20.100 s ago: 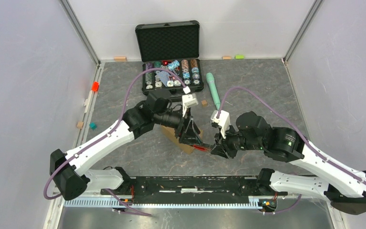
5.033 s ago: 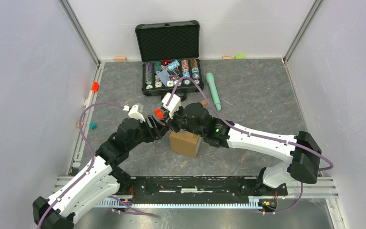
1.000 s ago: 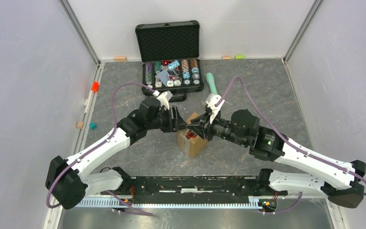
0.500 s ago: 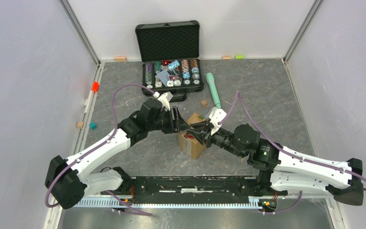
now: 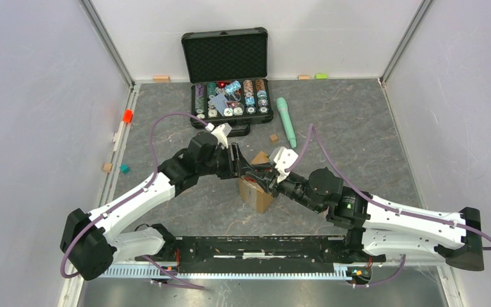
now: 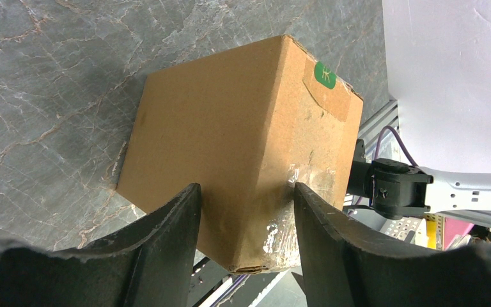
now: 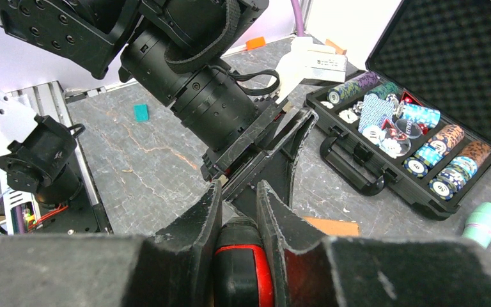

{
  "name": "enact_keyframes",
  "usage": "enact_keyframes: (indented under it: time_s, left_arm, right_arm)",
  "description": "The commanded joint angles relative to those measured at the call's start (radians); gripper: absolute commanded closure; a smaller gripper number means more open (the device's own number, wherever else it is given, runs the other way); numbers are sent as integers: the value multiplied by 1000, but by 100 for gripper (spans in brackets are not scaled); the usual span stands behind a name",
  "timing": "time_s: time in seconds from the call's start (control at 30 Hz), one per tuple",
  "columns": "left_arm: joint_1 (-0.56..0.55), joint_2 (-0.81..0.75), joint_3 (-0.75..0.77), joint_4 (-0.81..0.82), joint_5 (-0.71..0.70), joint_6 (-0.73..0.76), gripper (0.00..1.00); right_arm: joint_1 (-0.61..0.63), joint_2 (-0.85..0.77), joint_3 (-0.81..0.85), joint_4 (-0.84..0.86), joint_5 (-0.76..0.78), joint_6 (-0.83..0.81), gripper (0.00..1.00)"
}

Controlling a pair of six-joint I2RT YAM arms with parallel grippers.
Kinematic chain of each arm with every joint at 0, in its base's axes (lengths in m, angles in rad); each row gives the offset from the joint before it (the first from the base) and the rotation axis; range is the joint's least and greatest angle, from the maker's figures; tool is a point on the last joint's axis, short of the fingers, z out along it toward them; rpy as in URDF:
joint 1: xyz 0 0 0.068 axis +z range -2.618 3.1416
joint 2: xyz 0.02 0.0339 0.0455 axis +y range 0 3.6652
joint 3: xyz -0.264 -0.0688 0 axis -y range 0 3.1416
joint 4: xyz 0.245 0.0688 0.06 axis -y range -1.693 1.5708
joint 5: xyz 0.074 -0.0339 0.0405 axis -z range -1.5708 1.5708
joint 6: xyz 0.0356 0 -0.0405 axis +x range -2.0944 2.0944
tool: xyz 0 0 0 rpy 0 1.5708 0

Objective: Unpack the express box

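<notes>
Express box (image 5: pixel 254 197) is set near the middle of the grey surface (image 5: pixel 364 128), still closed. From 10 o'clock it is met by the left fingers (image 6: pixel 166 224), which are closed on it: a taped corner edge of the carton fills the gap between them in the left wrist view. Over its top, the right fingers (image 7: pixel 192 236), entering from 4 o'clock, are clamped on a red-and-black object (image 7: pixel 243 268). A black chip case (image 5: pixel 225 57) is laid open at 12 o'clock, well apart from the box.
</notes>
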State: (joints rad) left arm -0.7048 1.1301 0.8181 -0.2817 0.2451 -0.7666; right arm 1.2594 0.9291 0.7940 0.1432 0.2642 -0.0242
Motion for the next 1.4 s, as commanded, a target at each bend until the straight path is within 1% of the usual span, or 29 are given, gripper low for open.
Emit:
enact_keyframes:
  time_s: [0.0,0.63,0.93,1.07,1.37]
  left_arm:
    - [-5,-4,-18,-39,-23,-20,40]
    - [-6,-1,-20,-42,-23,-19,40]
    - [-6,6,-15,-48,-22,-21,41]
    - [-6,9,-11,-54,-24,-22,41]
    - [-7,13,-11,-56,-21,-27,41]
  right_arm:
    - [8,2,6,57,16,-15,100]
    - [9,3,-30,39,30,-9,100]
    - [14,16,-36,-13,35,-39,100]
    - [15,22,-39,-53,13,-43,100]
    - [18,11,-89,-85,-3,-11,100]
